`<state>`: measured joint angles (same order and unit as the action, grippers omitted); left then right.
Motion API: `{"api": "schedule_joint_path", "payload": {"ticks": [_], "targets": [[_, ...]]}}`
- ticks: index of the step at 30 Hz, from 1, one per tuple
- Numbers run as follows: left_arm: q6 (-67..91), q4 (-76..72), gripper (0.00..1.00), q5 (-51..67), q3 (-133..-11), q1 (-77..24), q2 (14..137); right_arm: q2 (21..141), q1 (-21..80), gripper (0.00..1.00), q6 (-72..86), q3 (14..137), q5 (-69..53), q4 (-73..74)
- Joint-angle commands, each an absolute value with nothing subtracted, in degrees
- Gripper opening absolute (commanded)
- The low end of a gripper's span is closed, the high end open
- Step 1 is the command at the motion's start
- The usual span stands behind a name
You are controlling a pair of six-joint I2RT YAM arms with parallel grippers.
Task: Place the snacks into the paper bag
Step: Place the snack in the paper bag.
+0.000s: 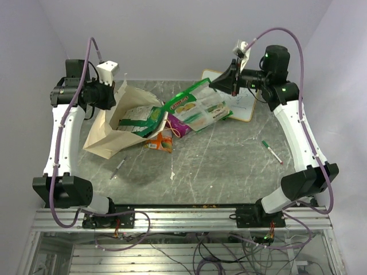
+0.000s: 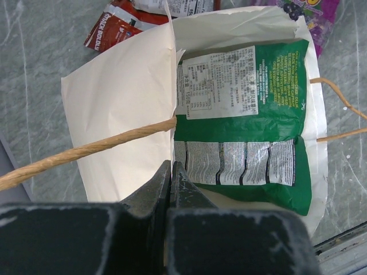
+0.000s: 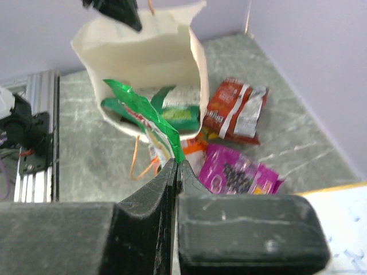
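Note:
The cream paper bag [image 1: 109, 134] lies tilted at the left, mouth open toward the middle. My left gripper [image 1: 114, 96] is shut on its upper edge [image 2: 171, 166]; a cord handle [image 2: 86, 150] runs beside the jaws. A green packet [image 2: 246, 114] lies inside the bag. My right gripper [image 1: 213, 83] is shut on the corner of a large green-and-white packet [image 1: 198, 109], held in the air with its far end at the bag's mouth [image 3: 146, 112]. A purple packet [image 3: 238, 172], a red packet [image 3: 235, 112] and an orange packet [image 1: 160, 142] lie on the table by the mouth.
A framed whiteboard [image 1: 241, 103] lies at the back right under my right arm. A pen [image 1: 272, 152] lies at the right, and one more thin pen lies in front of the bag. The walls stand close behind and to both sides.

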<state>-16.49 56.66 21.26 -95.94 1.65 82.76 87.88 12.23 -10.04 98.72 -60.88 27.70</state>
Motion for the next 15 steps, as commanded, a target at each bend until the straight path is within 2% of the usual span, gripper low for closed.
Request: {"api": "schedule_joint_path", "payload": {"ticks": [1,11,15], "targets": [[-15.8,56.7,0.07,19.6,-100.3,1.1,83.8,90.5,15.5,0.00,-6.8,108.4,-55.7,26.6],[-15.5,57.9,0.07,17.7,-102.9,0.7,85.7,101.9,23.6,0.00,-2.3,131.3,-50.3,26.7],[-14.2,58.3,0.07,17.3,-103.9,0.7,86.6,105.0,27.9,0.00,-1.6,135.2,-48.4,23.1]]}}
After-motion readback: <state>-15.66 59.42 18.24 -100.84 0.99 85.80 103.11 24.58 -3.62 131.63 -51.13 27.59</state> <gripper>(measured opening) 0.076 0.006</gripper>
